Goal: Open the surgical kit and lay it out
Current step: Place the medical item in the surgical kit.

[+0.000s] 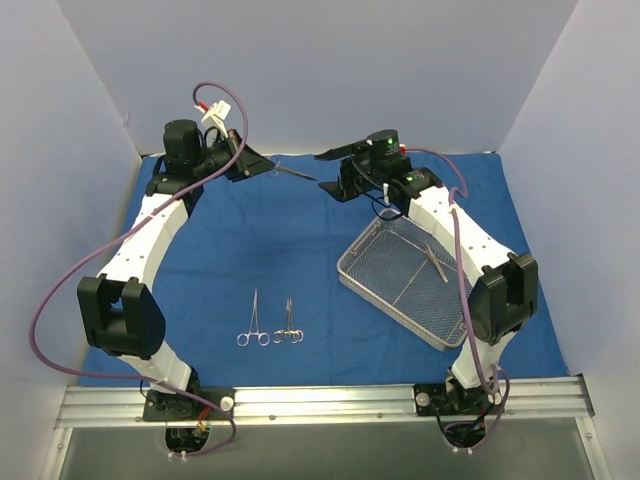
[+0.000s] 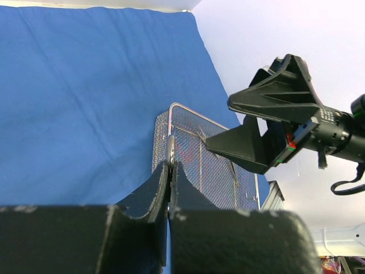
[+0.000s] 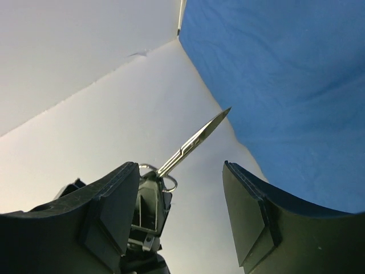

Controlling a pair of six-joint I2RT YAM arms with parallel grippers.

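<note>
Surroundings: plain white walls on three sides; the blue cloth wrap (image 1: pixel 300 240) lies open and flat over the tabletop.
Wire-mesh tray (image 1: pixel 385 290): on the right part of the cloth, turned at a slant, one corner near the front right corner of the cloth, just beside the right arm.
Tweezers (image 1: pixel 435 262): inside the tray, lying on the mesh close to its right rim.
Two forceps (image 1: pixel 254 322): side by side on the cloth near its front edge, left of the centre, ring handles toward the front, well apart from the tray.
Left gripper (image 1: pixel 262 165): raised over the far left part of the cloth, closed tight on the ring handle of steel scissors (image 1: pixel 295 174).
Steel scissors: in the air, their tip pointing to the right gripper (image 1: pixel 325 175).
Right gripper: fingers moderately apart and holding nothing (the scissors tip is near them, no contact visible).
</note>
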